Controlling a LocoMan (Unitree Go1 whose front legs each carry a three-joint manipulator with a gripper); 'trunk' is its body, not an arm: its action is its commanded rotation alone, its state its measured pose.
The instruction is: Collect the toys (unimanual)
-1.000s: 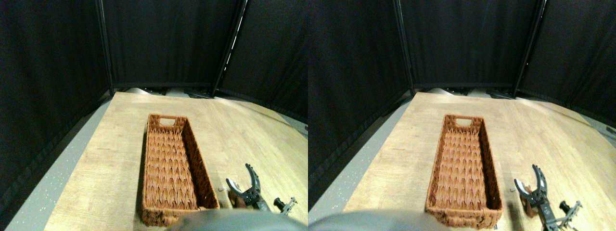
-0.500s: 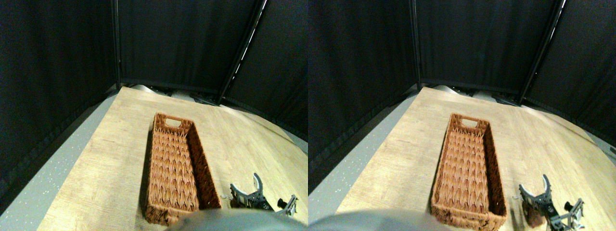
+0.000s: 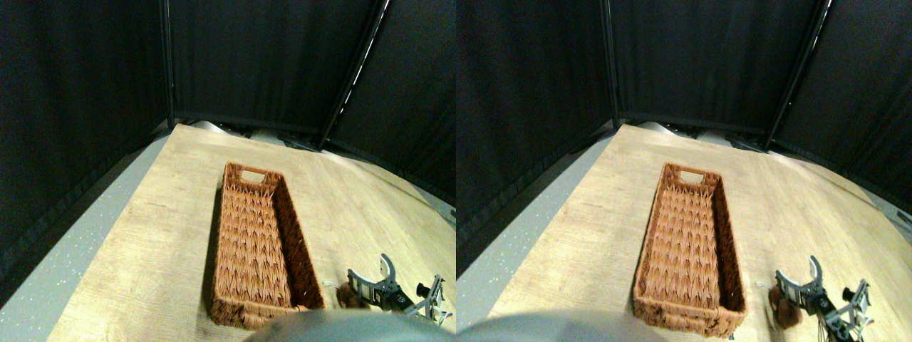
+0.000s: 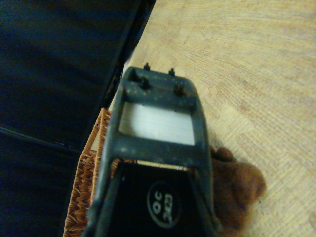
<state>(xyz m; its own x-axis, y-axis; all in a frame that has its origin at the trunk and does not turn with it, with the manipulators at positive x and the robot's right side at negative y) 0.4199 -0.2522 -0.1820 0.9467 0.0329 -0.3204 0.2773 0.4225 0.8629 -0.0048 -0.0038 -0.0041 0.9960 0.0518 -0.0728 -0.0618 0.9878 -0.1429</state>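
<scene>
A small brown plush toy (image 3: 346, 294) lies on the wooden board just right of the near end of the long wicker basket (image 3: 229, 214), its white string loop (image 3: 329, 283) pointing toward the basket. My right gripper (image 3: 368, 267) is low over the board right beside the toy, open, with nothing between its fingers. In the wrist view the brown toy (image 4: 239, 185) sits against the side of the dark jaw frame, and the basket's rim (image 4: 84, 197) shows on the jaw's other side. The basket holds nothing.
Black curtains (image 3: 271, 57) on dark poles close off the back and sides. A grey speckled floor strip (image 3: 64, 263) runs along the board's left edge. Bare wood (image 3: 342, 206) stretches beyond the gripper, right of the basket.
The camera has shifted. My gripper has sunk lower toward the board, still open, and the brown toy now shows beside its left finger.
</scene>
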